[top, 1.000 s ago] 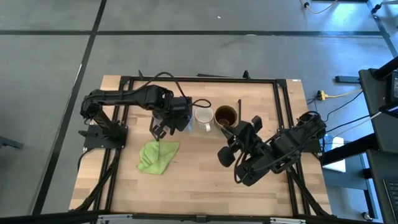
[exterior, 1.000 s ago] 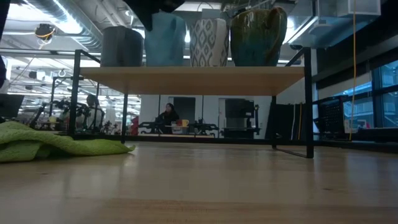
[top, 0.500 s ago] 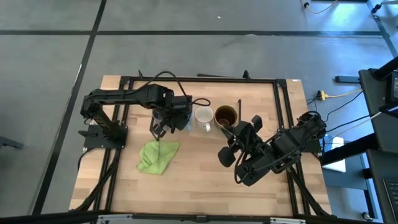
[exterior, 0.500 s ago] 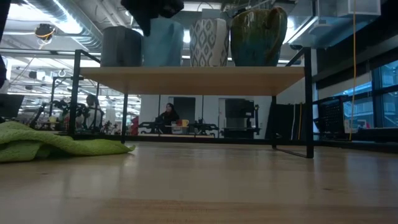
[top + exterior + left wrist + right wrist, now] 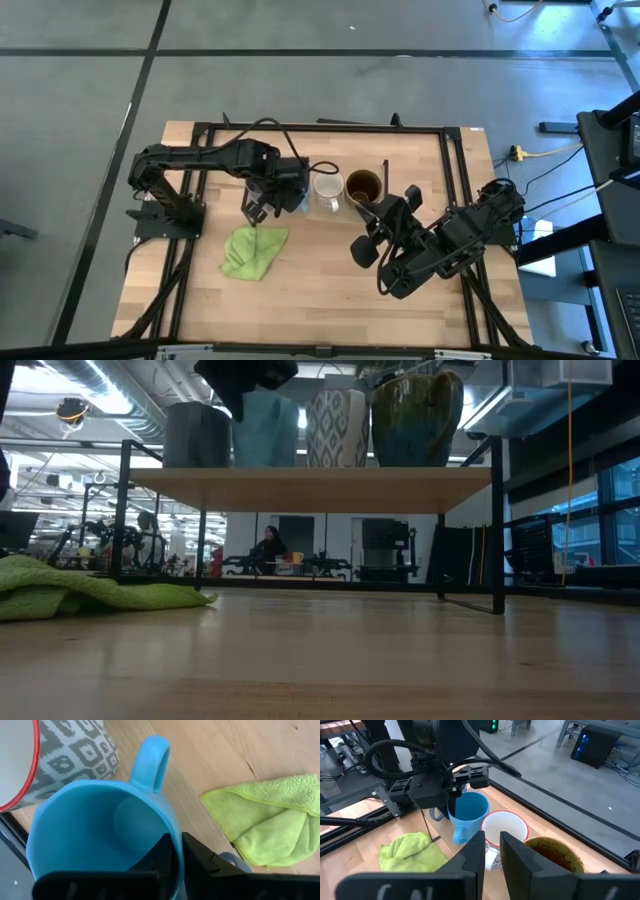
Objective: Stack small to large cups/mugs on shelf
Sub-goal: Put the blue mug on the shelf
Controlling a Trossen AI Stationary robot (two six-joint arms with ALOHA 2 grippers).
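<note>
Green cloth lies crumpled on the table at the left, just in front of the shelf's left end; in the low view it sits low at the left edge, not blocking the mugs.

Shelf stands across the back of the table, light-wood board on thin black wire ends. Four mugs sit on it in a row, close together. Left to right in the low view: grey-blue mug, light blue mug, white mug with grey diamond pattern, brown mug, tallest and widest.

Left gripper is over the shelf's left part, right at the light blue mug. Left wrist view: its two fingers pinch the mug's rim, one finger inside, one outside, so it grips the light blue mug. Mug handle points toward the shelf's front. The arm's dark body covers the grey-blue mug from above and hides the light blue mug's top in the low view.

White mug has a red rim, touching or nearly touching the light blue one. Brown mug shows a dark inside.

Right gripper hovers just in front of the brown mug, holding nothing, fingers parted with a narrow gap. Right wrist view looks past them at the blue mug, white mug, brown mug.

People and desks far behind, under the shelf.
</note>
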